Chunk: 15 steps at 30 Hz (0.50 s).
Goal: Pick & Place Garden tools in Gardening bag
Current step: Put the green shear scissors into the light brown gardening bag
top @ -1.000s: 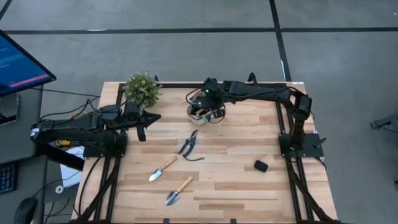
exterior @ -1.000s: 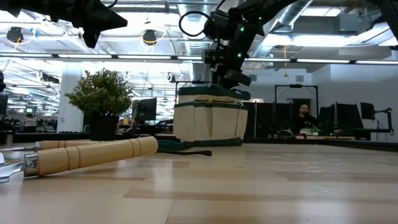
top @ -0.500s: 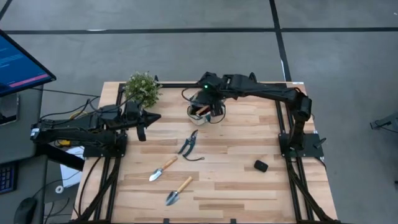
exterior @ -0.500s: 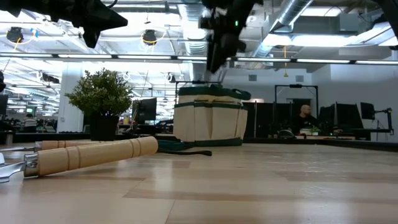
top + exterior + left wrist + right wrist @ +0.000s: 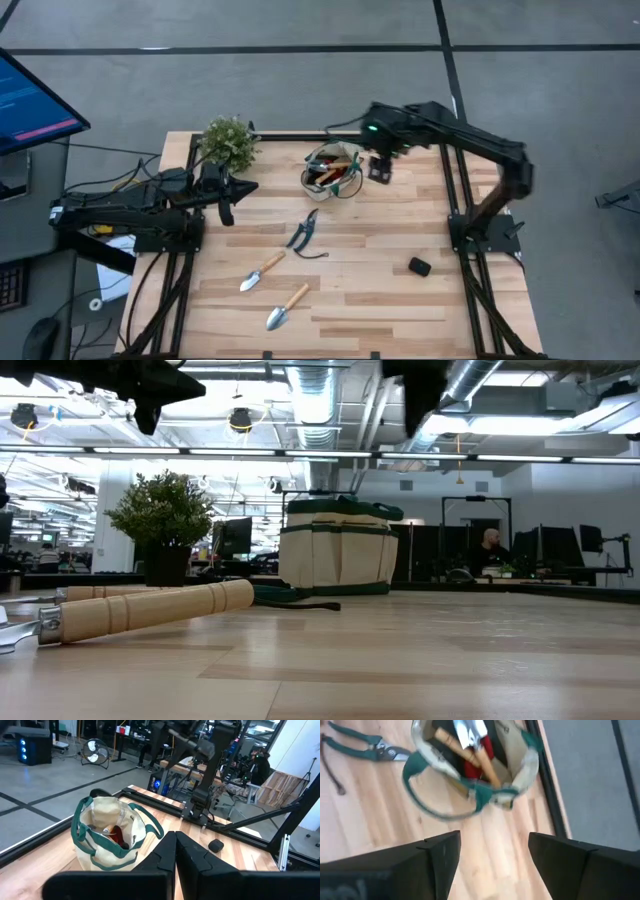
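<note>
The beige gardening bag (image 5: 332,172) with green trim stands at the table's far middle; wooden-handled tools and red gloves (image 5: 476,761) lie in it. The pruning shears (image 5: 303,232) and two wooden-handled trowels (image 5: 262,271) (image 5: 287,308) lie on the table. My right gripper (image 5: 380,168) hangs open and empty just right of the bag, which shows below it in the right wrist view (image 5: 492,855). My left gripper (image 5: 228,208) waits shut and empty at the table's left, by the plant; it also shows in the left wrist view (image 5: 175,842).
A bushy green plant (image 5: 228,142) stands at the far left corner. A small black lump (image 5: 419,266) lies at the right. Bare wood lies between the bag and the lump and along the near edge.
My right gripper has risen from the bag's opening and gone toward the table's right edge, so the bag's contents now show. The bag and the tools on the table have stayed where they were.
</note>
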Tool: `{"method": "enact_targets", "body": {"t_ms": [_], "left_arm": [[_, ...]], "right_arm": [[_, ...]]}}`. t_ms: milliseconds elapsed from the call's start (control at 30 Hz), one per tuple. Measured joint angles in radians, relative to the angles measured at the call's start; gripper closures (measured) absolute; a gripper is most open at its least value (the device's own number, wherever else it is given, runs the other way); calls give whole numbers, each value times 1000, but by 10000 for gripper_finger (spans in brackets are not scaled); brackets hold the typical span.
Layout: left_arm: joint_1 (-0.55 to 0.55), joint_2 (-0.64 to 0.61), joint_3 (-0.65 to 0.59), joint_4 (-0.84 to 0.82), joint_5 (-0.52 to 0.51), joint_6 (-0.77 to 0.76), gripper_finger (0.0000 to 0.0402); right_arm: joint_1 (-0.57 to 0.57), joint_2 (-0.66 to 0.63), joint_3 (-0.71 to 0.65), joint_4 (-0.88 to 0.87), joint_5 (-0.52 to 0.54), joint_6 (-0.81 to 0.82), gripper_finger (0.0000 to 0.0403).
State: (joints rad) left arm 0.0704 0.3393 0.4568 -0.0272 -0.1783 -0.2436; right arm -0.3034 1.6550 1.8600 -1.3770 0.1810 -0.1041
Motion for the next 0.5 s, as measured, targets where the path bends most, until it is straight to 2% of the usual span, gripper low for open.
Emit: {"method": "enact_targets", "body": {"t_ms": [133,300,500], "left_arm": [[0,0,0,11,1,-7,396],[0,0,0,13,10,-27,391],[0,0,0,13,34,-27,394]], "right_arm": [[27,-189,-190,96,0,109,179],[64,-407,-467,319,1,269,179],[70,-543,-688,379,2,436,179]]}}
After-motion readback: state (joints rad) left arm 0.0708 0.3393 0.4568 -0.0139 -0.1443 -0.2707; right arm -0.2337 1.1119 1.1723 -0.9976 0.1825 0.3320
